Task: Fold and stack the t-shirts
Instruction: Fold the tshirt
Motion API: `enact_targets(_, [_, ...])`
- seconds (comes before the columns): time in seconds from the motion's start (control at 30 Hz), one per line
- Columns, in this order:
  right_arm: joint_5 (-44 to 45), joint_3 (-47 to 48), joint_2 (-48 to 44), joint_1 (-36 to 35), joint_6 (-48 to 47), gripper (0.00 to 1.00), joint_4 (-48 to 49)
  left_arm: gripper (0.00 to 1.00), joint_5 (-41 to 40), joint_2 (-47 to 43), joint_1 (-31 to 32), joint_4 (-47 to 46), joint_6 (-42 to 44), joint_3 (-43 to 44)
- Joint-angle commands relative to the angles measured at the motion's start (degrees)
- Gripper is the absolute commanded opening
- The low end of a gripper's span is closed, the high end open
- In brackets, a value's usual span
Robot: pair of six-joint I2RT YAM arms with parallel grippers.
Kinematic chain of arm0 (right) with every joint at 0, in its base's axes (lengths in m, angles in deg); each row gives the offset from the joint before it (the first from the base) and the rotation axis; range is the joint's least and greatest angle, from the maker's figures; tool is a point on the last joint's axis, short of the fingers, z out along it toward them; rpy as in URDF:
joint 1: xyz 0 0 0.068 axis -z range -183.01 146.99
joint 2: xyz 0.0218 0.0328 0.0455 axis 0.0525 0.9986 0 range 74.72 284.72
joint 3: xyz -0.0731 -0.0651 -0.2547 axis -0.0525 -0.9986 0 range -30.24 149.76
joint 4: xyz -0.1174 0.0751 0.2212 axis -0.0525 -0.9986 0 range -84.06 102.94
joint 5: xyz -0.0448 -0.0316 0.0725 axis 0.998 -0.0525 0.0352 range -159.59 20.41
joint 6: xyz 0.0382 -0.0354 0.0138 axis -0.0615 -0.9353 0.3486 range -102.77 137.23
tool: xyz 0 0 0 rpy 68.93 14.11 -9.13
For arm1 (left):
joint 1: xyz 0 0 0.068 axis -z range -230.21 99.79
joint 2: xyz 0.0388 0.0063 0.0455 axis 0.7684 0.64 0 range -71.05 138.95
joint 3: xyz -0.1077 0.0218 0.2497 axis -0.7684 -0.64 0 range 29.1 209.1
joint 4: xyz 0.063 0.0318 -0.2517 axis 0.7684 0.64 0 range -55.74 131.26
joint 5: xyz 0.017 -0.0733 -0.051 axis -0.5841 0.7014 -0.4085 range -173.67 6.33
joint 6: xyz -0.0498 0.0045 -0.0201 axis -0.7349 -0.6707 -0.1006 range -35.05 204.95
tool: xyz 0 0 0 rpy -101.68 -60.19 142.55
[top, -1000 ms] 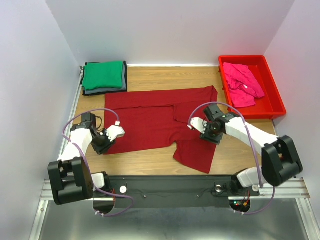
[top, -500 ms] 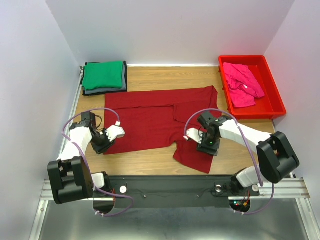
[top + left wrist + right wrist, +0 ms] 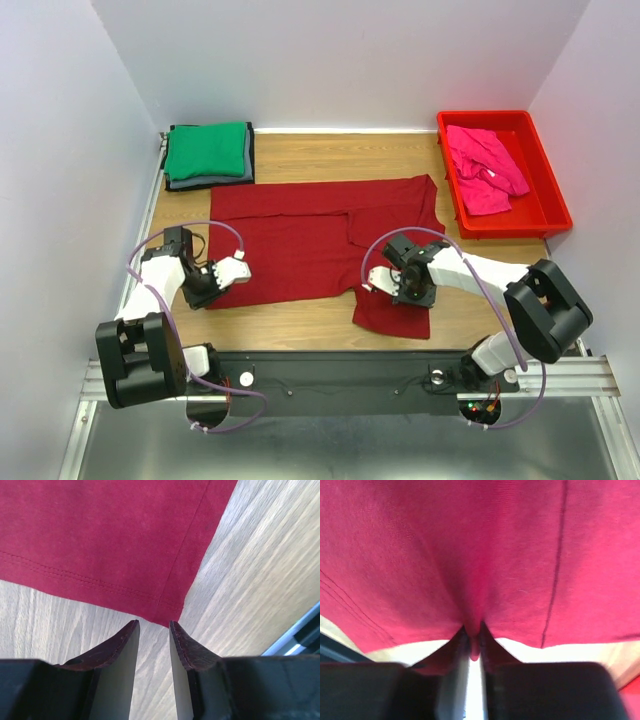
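Dark red cloth, the maroon t-shirt (image 3: 300, 235), lay spread flat in the middle of the counter (image 3: 330, 150). The right gripper (image 3: 474, 632) had its jaws pinching a ridge of the shirt's near right flap, likely to fold it over. The left gripper (image 3: 154, 626) sat at the shirt's near left corner, jaws a little apart, holding nothing.

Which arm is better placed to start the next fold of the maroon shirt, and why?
The right. The right gripper is shut on a pinch of the maroon shirt, at the near sleeve. The left gripper is open, just short of the shirt's corner, holding nothing.
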Motion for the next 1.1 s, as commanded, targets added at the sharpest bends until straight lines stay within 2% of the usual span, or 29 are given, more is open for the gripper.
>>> enact_targets(0.0, [-0.06,-1.3,2.52,-0.14,2.6,0.05,3.24,0.41,-2.3,-0.89,0.31,-2.25,4.23,-3.88])
enact_targets(0.07, [-0.15,-0.86,2.44,-0.14,3.13,0.01,3.06,0.41,-2.57,-0.81,0.23,-4.27,4.94,-5.12])
enact_targets(0.2, [-0.24,-0.42,1.91,-0.14,3.83,0.01,2.71,0.41,-1.43,-0.19,0.31,-4.54,5.73,-5.47])
enact_targets(0.3, [-0.68,0.11,1.47,-0.14,4.27,0.01,1.92,0.37,-2.22,0.77,0.22,-5.51,6.43,-6.7])
enact_targets(0.43, [-0.59,0.9,-0.72,-0.14,5.07,0.01,0.43,0.12,-2.66,1.57,0.22,-5.78,6.61,-6.71])
enact_targets(0.57, [-0.5,1.78,-4.76,-0.05,5.94,0.01,-2.2,0.0,-0.82,0.96,0.05,-1.3,6.25,-2.41])
enact_targets(0.87, [-1.56,3.62,-11.97,0.47,6.56,0.01,-9.68,0.0,-0.11,-1.33,0.05,4.42,6.52,2.17])
enact_targets(1.07, [-0.24,5.91,-13.12,2.23,4.98,0.01,-11.44,0.0,2.25,-1.43,-0.04,6.79,5.73,5.07])
